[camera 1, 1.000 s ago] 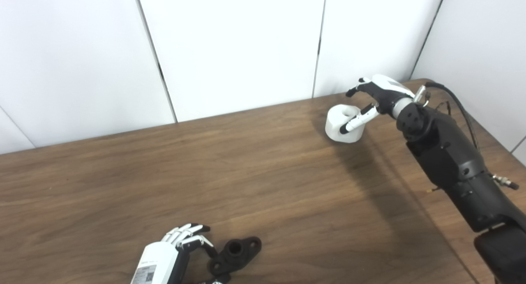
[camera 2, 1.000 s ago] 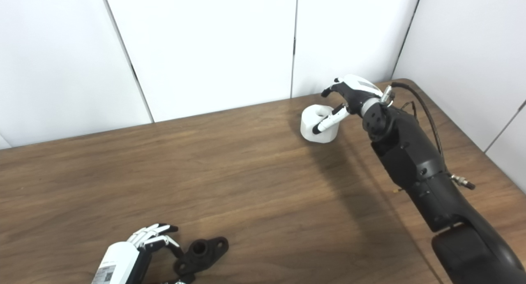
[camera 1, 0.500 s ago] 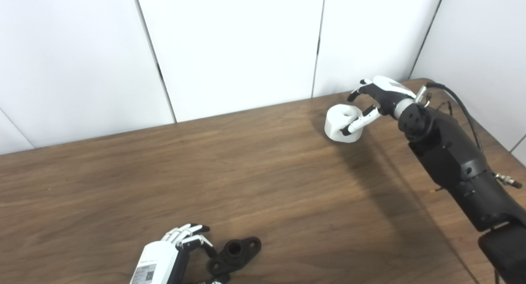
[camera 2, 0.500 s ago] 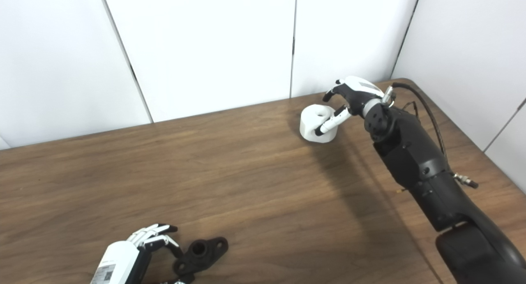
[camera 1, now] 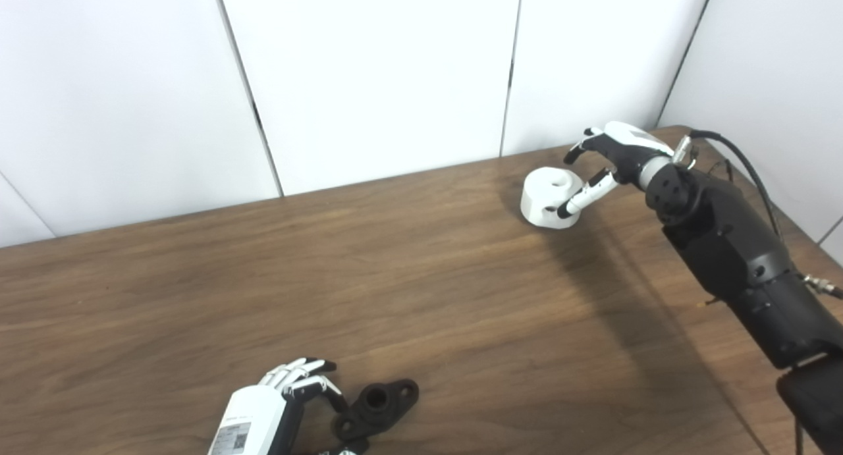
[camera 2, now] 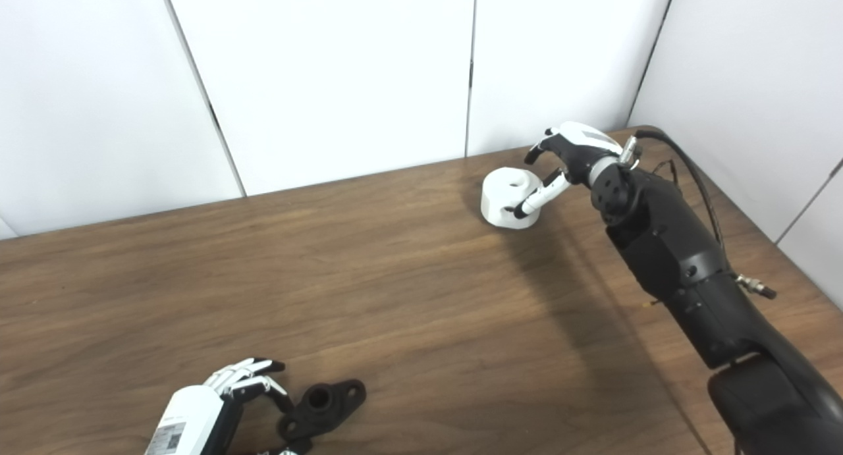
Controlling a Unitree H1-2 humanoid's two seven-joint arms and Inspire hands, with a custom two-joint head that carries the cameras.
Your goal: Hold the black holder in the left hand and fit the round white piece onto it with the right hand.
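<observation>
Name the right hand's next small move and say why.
Probably close the right hand on the round white piece and lift. The piece sits on the table, the open fingers beside it, far from the black holder at the left hand.

Over the last second we see the right hand [camera 1: 609, 159] draw back to the right from the round white piece [camera 1: 548, 206]. Its thumb, which lay across the front of the piece, now reaches only the piece's right side. The fingers sit a little lower. The right forearm [camera 1: 731, 257] shifts right as well.
</observation>
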